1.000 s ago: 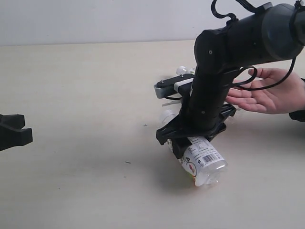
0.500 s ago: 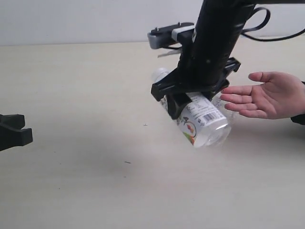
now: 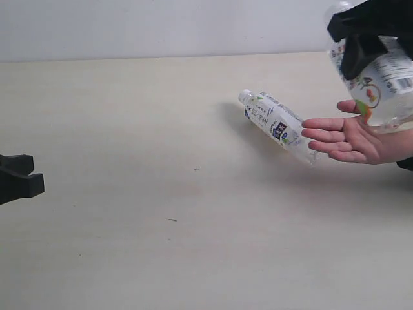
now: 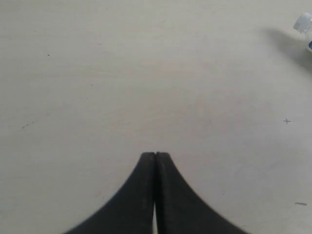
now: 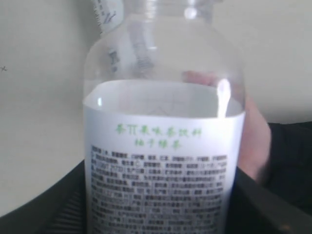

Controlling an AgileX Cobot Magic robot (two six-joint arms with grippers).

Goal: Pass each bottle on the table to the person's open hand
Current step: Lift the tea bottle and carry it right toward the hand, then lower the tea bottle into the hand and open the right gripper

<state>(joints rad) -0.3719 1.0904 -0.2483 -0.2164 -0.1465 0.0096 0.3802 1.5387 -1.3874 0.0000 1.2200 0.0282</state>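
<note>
One clear white-label plastic bottle (image 3: 387,87) grasped by black R tool (image 3: 362,46) above bare open hand (image 3: 353,139); L tool (image 4: 155,163) clenched.

Plain pale grey wall (image 3: 161,26) — flat band across the back. Black fabric sleeve cuff (image 3: 406,163) — well below the wall's right end, cut off by the frame edge.

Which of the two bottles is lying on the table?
The blue-labelled bottle, on its side on the table beside the open hand. The other bottle is clamped in the right gripper above that hand.
</note>
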